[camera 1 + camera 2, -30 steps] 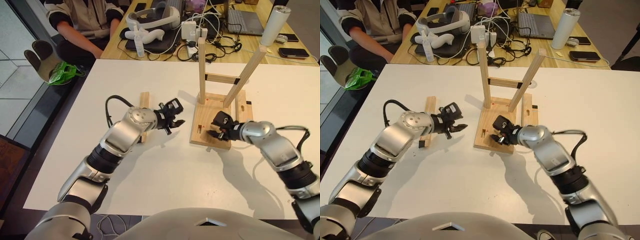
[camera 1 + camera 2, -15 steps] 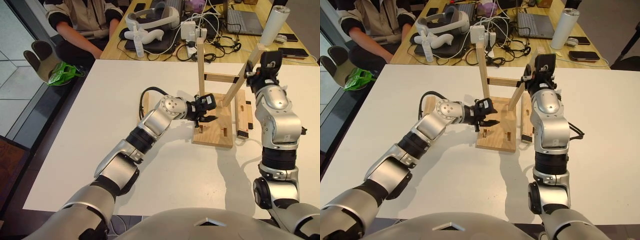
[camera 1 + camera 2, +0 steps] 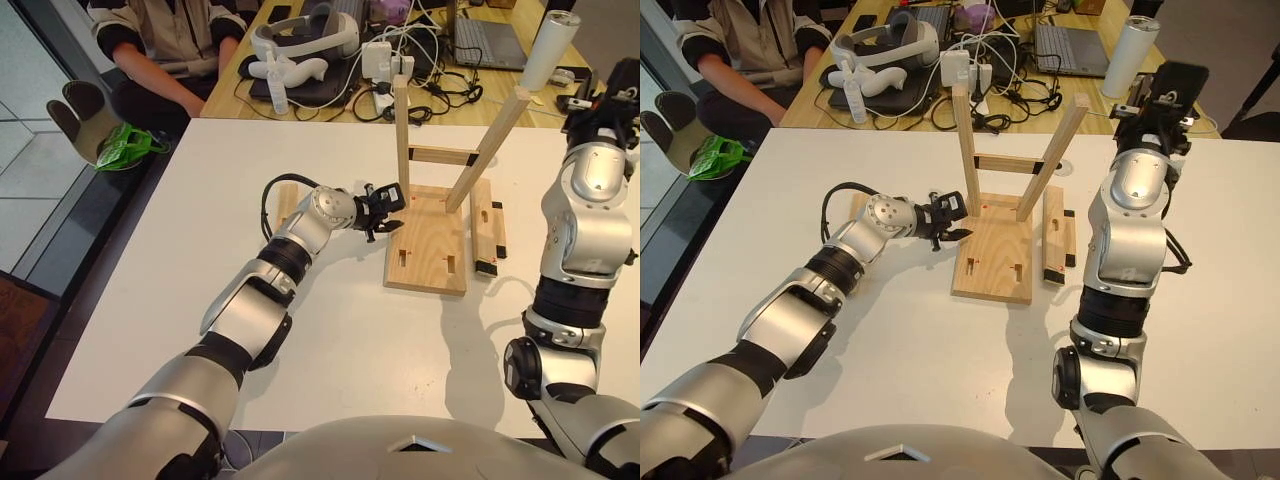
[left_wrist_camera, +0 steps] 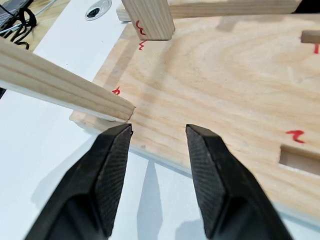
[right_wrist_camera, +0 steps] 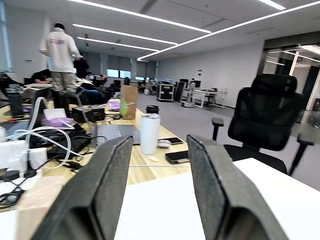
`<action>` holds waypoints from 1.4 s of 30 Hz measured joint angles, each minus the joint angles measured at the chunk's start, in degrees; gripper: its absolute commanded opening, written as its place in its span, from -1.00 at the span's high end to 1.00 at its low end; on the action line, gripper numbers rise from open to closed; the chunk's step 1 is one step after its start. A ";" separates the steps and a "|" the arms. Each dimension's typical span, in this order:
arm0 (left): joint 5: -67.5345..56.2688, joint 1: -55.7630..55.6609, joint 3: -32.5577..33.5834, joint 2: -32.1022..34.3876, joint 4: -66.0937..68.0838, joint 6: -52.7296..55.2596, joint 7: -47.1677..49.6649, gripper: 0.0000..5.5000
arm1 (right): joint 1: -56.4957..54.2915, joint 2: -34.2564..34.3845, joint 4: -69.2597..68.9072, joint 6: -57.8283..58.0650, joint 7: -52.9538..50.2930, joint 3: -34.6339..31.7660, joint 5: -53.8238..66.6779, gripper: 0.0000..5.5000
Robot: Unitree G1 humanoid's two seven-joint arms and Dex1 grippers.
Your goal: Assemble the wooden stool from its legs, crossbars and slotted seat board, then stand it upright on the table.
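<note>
Rising off the slanted leg (image 3: 488, 152), the right tool (image 5: 159, 142) now hangs spread at upper right. Left tool (image 3: 391, 210), spread too, is nearer: just left of the seat board (image 3: 430, 250) at frame centre, by the upright leg (image 3: 403, 140).

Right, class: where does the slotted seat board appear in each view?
Left eye view: seat board right of centre.
Right eye view: near centre.
Left wrist view: just beyond the open left pincer.
Right wrist view: faces an office chair instead.
Shared landmark: the upright leg at its corner.
</note>
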 measured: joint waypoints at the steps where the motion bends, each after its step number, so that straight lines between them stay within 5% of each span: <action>1: 0.44 0.05 0.01 -0.03 0.02 -0.53 -0.18 0.26 | -0.34 0.60 2.11 -0.16 0.29 -2.25 2.22 0.27; 12: 2.11 -7.01 4.95 -9.16 10.63 -0.96 8.57 0.26 | -10.05 0.74 39.25 -3.10 0.34 -16.34 16.94 0.27; 16: 7.51 -6.35 -0.02 -8.52 12.70 -2.59 3.41 0.26 | -14.73 2.22 48.86 -0.74 3.77 -17.48 22.56 0.27; 34: 12.30 -5.35 -2.20 6.26 7.59 -5.60 -2.07 0.26 | -14.38 7.69 48.50 3.72 10.19 -9.92 25.46 0.27; 42: 3.35 8.66 5.20 6.07 -22.33 12.62 -5.19 0.26 | -9.06 1.94 34.92 -4.73 9.97 0.75 12.93 0.27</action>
